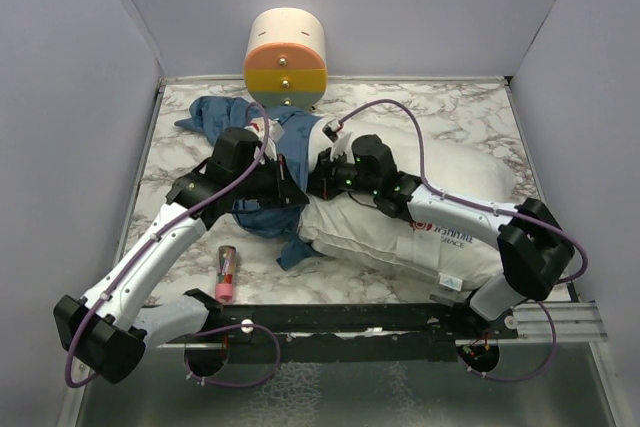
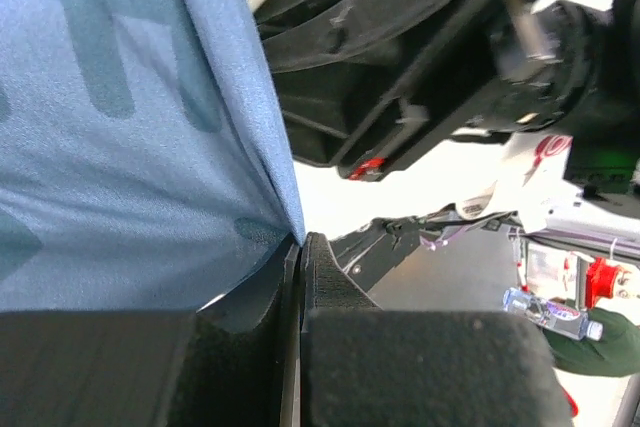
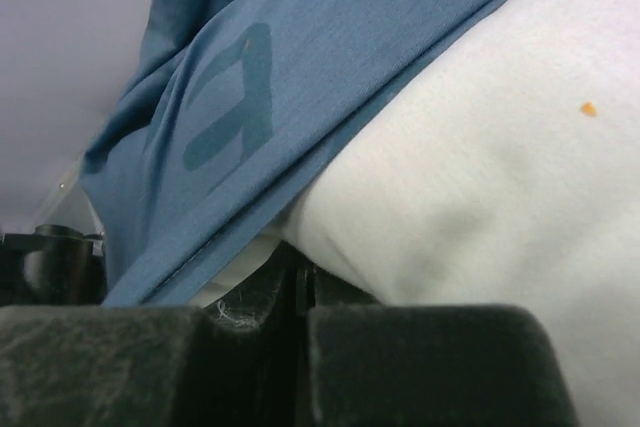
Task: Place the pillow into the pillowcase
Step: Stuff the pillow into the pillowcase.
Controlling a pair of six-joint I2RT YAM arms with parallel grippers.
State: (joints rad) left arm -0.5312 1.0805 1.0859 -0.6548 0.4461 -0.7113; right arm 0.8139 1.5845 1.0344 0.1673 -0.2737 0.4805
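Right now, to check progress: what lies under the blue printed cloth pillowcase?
An end of the plump white fabric pillow shows beneath the pillowcase; how far inside it reaches is covered.

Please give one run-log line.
left claw: shut on blue printed cloth pillowcase | right claw: shut, hold unclear | plump white fabric pillow: mostly uncovered

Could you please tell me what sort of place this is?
Probably a robot lab test cell, not a home: plain grey walls box in a marble-patterned table, and the left arm and right arm are bolted at its near edge.
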